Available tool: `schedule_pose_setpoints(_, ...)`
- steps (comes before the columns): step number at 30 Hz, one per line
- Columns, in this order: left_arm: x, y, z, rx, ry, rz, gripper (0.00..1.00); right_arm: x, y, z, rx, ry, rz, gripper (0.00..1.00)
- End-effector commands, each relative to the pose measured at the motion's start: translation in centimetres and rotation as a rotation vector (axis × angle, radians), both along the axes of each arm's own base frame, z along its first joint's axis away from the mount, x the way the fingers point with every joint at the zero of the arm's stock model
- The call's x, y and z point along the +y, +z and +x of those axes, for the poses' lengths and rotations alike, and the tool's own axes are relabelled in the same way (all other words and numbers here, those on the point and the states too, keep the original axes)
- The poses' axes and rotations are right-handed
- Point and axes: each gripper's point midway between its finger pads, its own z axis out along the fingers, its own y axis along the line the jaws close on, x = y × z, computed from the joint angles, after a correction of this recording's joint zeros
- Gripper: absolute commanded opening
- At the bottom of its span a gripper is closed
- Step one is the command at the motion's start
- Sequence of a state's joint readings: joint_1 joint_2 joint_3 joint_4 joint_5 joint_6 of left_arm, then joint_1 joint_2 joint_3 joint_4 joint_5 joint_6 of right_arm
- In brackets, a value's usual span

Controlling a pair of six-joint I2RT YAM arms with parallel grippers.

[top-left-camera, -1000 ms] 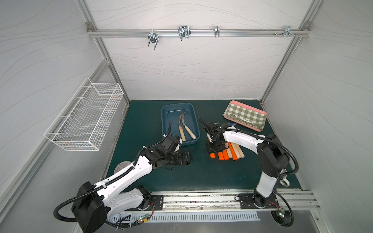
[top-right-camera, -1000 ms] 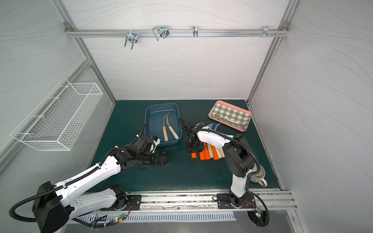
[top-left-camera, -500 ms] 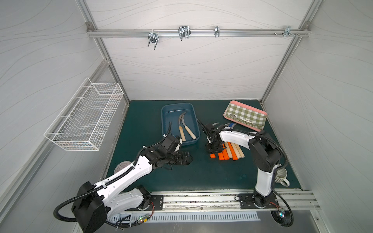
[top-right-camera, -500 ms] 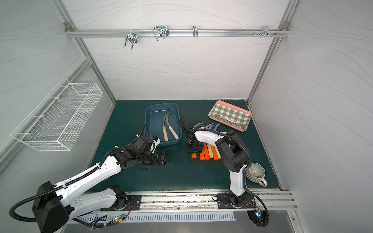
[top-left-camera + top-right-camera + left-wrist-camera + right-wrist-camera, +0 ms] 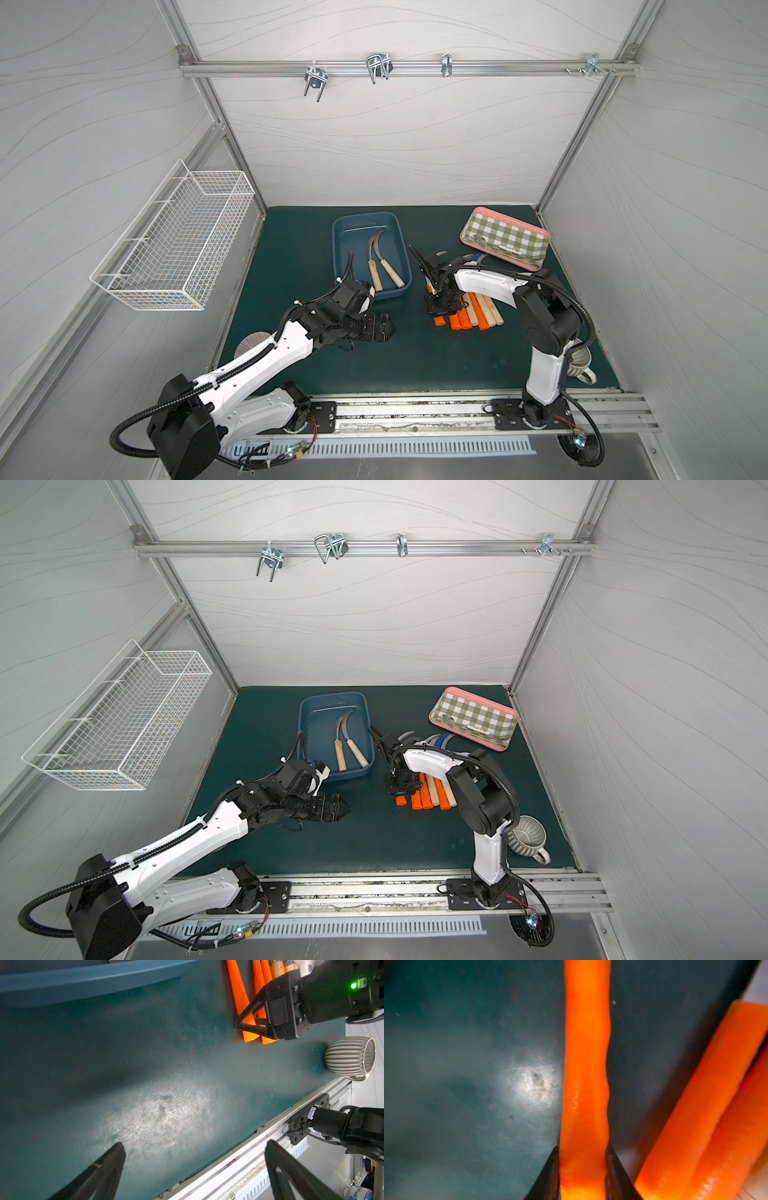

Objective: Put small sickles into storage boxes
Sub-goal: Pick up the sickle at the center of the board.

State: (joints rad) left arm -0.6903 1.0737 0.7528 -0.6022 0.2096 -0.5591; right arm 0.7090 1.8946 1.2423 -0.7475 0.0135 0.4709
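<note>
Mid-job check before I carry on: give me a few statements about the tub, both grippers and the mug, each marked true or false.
1. Two wooden-handled sickles lie inside the blue tub. True.
2. The left gripper holds a sickle. False: it is open and empty above the mat.
3. The right gripper is closed on an orange handle. True.
4. The mug sits in the checked tray. False: it is on the mat beside the right arm's base, well away from that tray.
</note>
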Motion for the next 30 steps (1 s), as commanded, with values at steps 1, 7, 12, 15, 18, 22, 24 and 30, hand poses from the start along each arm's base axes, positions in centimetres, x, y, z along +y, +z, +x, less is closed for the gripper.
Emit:
schedule_pose_setpoints(1,-0.5,2.4,0.7,-0.057,-0.007,-0.024,0.99,-1.0,-1.9,-0.7,0.034,-0.004,-0.029,0.2)
schedule_pose_setpoints(7,-0.4,2.8,1.0,-0.067,-0.003,-0.016,0.99,-0.8,0.2,-0.5,0.006,0.003,-0.009,0.17)
schedule_pose_setpoints(12,-0.7,3.3,1.4,-0.073,-0.004,-0.012,0.99,-0.8,2.1,-0.1,-0.02,0.004,0.007,0.17)
schedule_pose_setpoints(15,-0.8,3.4,1.6,-0.079,-0.006,-0.009,0.99,-0.8,3.2,0.1,-0.033,0.002,0.02,0.17)
schedule_pose_setpoints(18,-0.9,3.5,1.8,-0.081,-0.007,-0.005,0.99,-0.7,4.2,0.1,-0.045,0.004,0.034,0.16)
schedule_pose_setpoints(22,-1.1,3.8,2.1,-0.084,-0.006,-0.003,0.99,-0.7,5.4,0.1,-0.062,0.01,0.044,0.16)
schedule_pose_setpoints(24,-1.1,3.9,2.2,-0.087,-0.003,-0.003,0.99,-0.8,5.9,0.2,-0.071,0.014,0.048,0.16)
schedule_pose_setpoints(30,-1.2,3.9,2.6,-0.089,0.002,0.0,0.99,-1.1,6.9,0.3,-0.089,0.025,0.046,0.16)
